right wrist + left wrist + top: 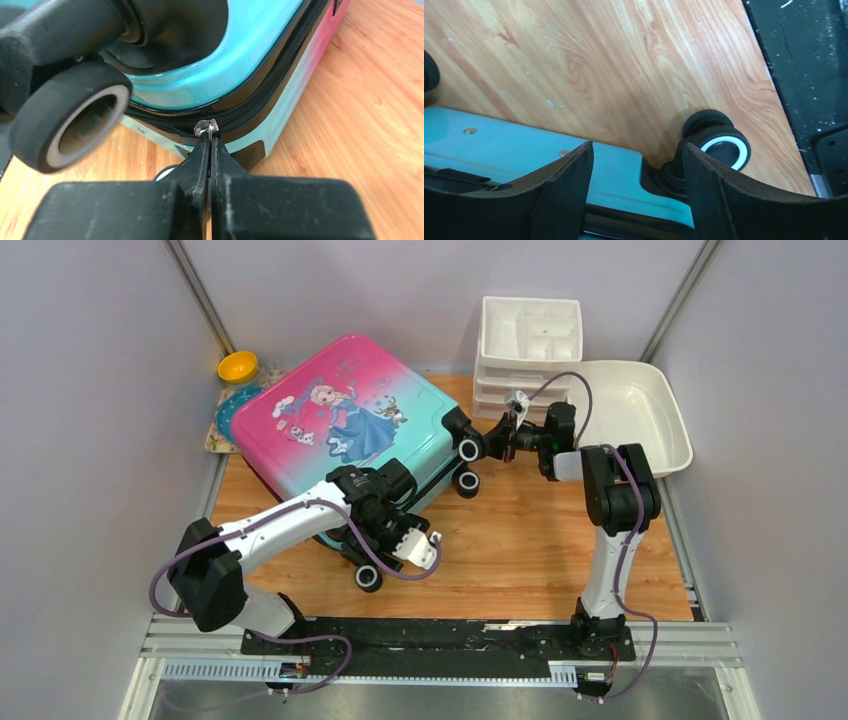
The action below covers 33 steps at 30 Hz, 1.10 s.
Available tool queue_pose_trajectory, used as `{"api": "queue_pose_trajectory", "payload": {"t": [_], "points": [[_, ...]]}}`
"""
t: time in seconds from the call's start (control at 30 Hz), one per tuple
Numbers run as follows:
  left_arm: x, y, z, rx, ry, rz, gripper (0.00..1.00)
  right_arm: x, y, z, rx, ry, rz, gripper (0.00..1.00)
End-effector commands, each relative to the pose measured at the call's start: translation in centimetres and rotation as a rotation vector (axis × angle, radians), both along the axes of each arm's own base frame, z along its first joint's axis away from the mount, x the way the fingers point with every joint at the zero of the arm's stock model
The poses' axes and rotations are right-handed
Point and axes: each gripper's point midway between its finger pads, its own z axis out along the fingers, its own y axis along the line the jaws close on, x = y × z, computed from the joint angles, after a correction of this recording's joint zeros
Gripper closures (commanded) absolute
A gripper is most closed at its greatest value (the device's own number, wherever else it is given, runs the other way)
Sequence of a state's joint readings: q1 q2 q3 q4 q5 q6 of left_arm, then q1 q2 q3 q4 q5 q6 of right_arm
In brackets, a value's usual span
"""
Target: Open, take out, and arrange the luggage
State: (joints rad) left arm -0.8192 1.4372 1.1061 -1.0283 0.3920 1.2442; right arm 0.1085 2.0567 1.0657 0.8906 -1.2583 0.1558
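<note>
Clenched tight at the right pincer point(210, 142), nipping the silver zip pull point(205, 128) at the very fingertips. Straight ahead of those tips, touching through the pull, the luggage point(290, 450), flat on the wooden table point(375, 125) with its printed face up. Up and to the left of the closed fingers, very near, a black wheel point(65, 125) with a pale rim. Beyond and a little to the right of this pincer in the top view, a white drawer organiser point(530, 340) and a white basin point(640, 410). Released at the left pincer point(638, 147), fingers point(569, 175) spread wide and grasping nothing. In the gap between them, the teal edge of the luggage; just outside the finger on the right of the wrist view, a second wheel point(721, 145) with a white ring, down on the wood.
</note>
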Motion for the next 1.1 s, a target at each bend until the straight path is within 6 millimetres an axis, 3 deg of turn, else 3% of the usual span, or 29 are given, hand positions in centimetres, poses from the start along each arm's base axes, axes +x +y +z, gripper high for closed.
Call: {"api": "queue_pose_trajectory", "payload": {"t": [0.0,0.1,0.37,0.6,0.67,0.73,0.77,0.87,0.9,0.97,1.0,1.07], "points": [[-4.4,5.0,-0.8,0.162,0.162,0.006,0.25,3.5,-1.0,3.4,-0.048,-0.267,-0.051,1.00],[-4.4,5.0,-0.9,0.167,0.169,0.008,0.25,4.8,-1.2,4.2,-0.060,-0.330,-0.042,1.00],[-4.3,4.7,-1.1,0.174,0.183,0.002,0.25,7.5,1.3,6.7,0.003,-0.459,-0.007,1.00],[-4.3,4.7,-1.3,0.184,0.193,0.016,0.23,7.6,4.6,7.8,0.101,-0.436,0.025,0.92],[-4.0,4.2,-1.0,0.165,0.184,0.022,0.23,6.9,4.9,7.9,0.115,-0.413,0.028,0.91],[-3.3,3.3,-0.5,0.131,0.167,0.050,0.22,5.9,5.0,7.5,0.112,-0.387,0.029,0.84],[-3.0,2.9,-0.2,0.120,0.161,0.058,0.21,5.6,4.8,7.5,0.110,-0.377,0.026,0.82],[-1.5,1.5,0.9,0.070,0.119,0.101,0.18,5.2,3.7,7.4,0.094,-0.298,-0.001,0.63],[-1.0,1.1,1.2,0.059,0.109,0.130,0.17,5.0,3.1,8.3,0.090,-0.290,-0.015,0.53],[0.5,-0.6,2.8,-0.008,0.058,0.151,0.14,5.5,1.4,8.0,0.061,-0.236,-0.066,0.48],[0.9,-1.2,3.4,-0.036,0.049,0.189,0.13,5.3,0.7,9.5,0.054,-0.251,-0.090,0.45],[2.8,-3.2,5.5,-0.134,-0.013,0.225,0.12,5.5,-1.0,8.5,0.002,-0.138,-0.147,0.41]]}}
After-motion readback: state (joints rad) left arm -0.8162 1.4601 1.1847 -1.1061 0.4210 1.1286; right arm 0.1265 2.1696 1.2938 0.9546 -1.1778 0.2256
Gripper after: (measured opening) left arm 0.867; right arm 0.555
